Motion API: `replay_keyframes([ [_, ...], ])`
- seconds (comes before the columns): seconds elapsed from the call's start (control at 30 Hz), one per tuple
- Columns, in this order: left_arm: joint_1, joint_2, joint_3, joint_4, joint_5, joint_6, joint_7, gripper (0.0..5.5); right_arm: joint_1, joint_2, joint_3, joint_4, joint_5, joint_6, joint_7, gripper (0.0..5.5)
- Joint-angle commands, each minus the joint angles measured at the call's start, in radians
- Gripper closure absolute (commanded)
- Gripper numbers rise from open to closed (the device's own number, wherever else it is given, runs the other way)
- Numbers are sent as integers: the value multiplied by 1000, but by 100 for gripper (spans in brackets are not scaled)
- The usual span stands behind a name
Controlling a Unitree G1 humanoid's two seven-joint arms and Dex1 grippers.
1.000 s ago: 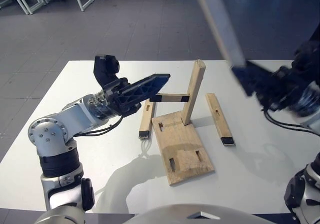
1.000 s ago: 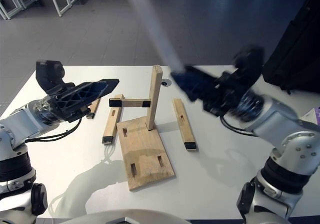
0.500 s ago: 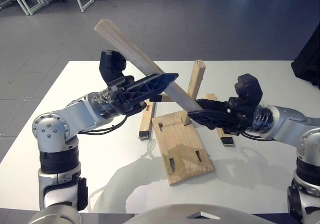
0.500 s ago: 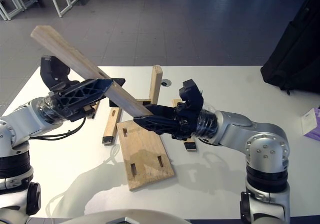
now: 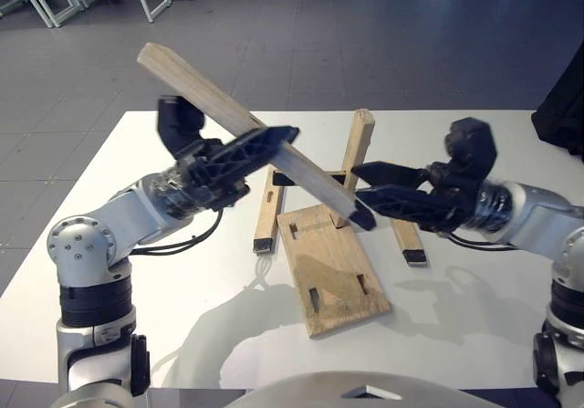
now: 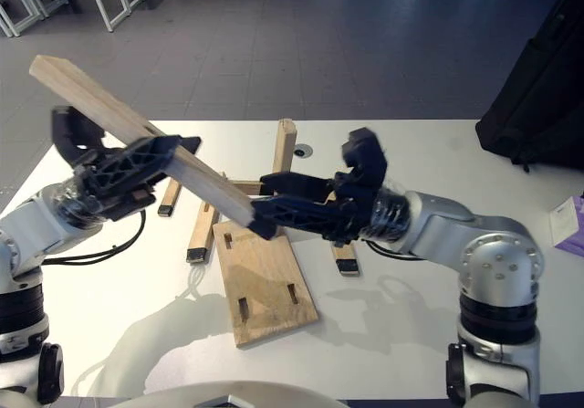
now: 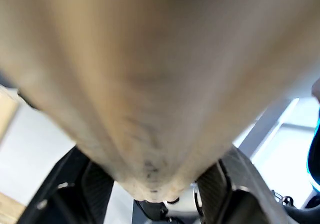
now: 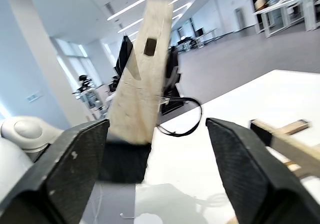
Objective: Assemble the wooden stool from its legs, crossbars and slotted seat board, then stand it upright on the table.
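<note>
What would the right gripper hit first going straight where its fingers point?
The right gripper would probably meet the black-capped end of the wooden leg held by the left gripper; the wrist view frames it between the open fingers, though depth is unclear.

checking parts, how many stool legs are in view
4: a held leg in the left tool, an upright leg in the seat board, a left leg and a right leg flat beside it; more may be hidden.

Leg (image 5: 192, 87) pale matt bare wood; seat board (image 5: 333, 266) same, grainy; table (image 5: 456, 308) smooth white.
</note>
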Motion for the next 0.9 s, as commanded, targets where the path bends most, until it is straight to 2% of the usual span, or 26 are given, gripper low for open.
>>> replay_keyframes([
  [0.03,108,84,106,-24,174,-40,-63,347,110,-106,-78,-34,-4,13,6,133],
  [0.1,186,125,114,-71,346,-77,-136,347,201,-122,-56,-100,-55,7,0,89],
  [0.17,232,144,70,-91,518,-137,-200,347,268,-119,5,-163,-138,-5,-6,56],
  [0.2,234,137,40,-85,617,-199,-231,347,299,-151,78,-198,-274,-32,3,39],
  [0.27,219,88,1,-58,770,-350,-332,347,361,-211,221,-242,-501,-80,23,35],
  [0.37,196,64,-95,2,926,-465,-443,347,402,-227,316,-276,-638,-127,58,35],
  [0.5,205,57,-181,105,1093,-581,-563,347,409,-223,344,-266,-725,-170,100,35],
  [0.67,163,19,-193,233,1199,-691,-608,347,404,-210,364,-261,-773,-181,124,35],
  [0.9,163,-33,-204,289,1236,-730,-640,347,386,-203,377,-251,-813,-181,164,35],
])
